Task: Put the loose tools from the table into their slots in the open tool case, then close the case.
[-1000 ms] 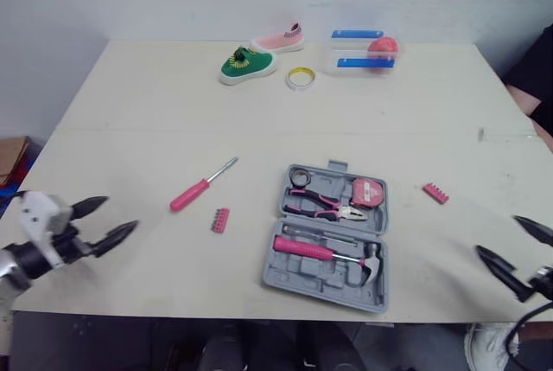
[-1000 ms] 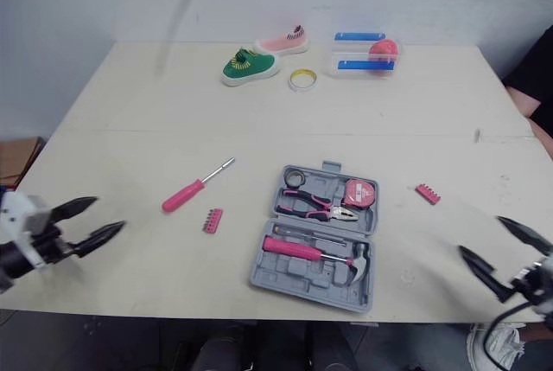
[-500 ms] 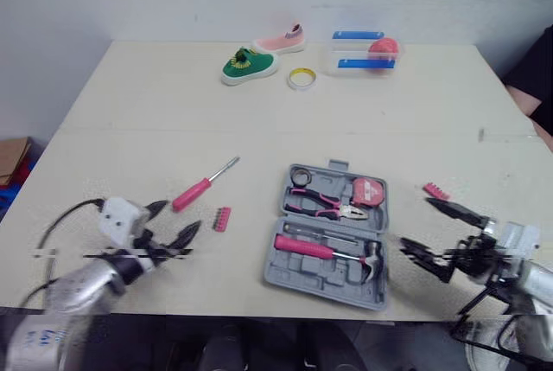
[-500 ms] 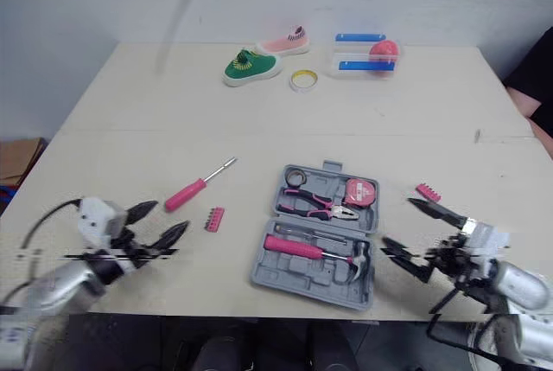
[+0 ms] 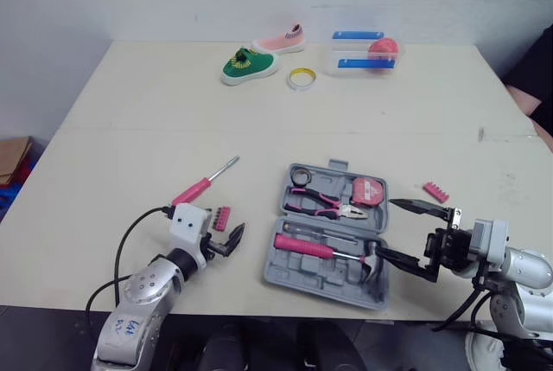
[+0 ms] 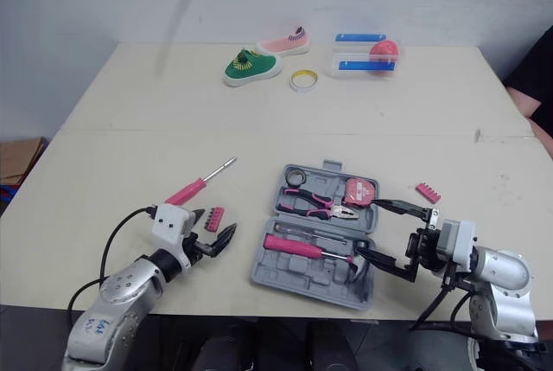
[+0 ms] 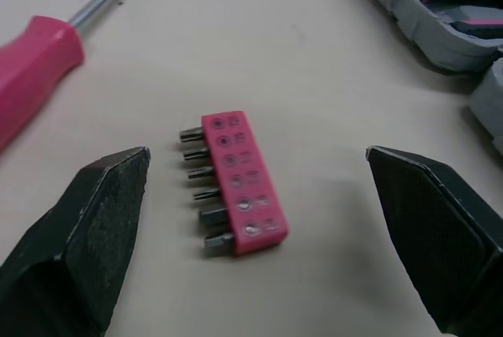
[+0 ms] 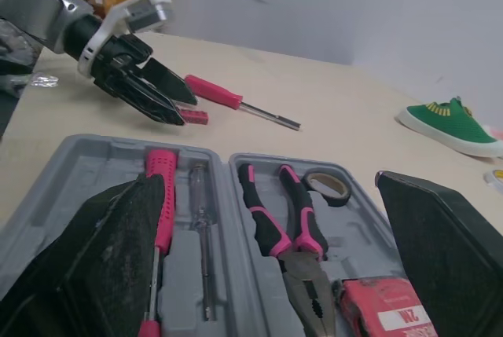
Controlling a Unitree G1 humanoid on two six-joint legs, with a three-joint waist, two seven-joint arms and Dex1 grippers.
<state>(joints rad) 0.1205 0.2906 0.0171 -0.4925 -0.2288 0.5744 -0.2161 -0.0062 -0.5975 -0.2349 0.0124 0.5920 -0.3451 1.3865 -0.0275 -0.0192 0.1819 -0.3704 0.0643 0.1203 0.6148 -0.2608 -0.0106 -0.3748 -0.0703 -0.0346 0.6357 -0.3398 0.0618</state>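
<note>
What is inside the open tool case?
Hammer, thin screwdriver, pliers, tape measure and tape roll sit in the tool case. The right gripper hides part of the hammer head.

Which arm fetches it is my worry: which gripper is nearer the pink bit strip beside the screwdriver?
Left. The left gripper is at the bit strip, jaws open either side; the right gripper lies across the tool case from it.
</note>
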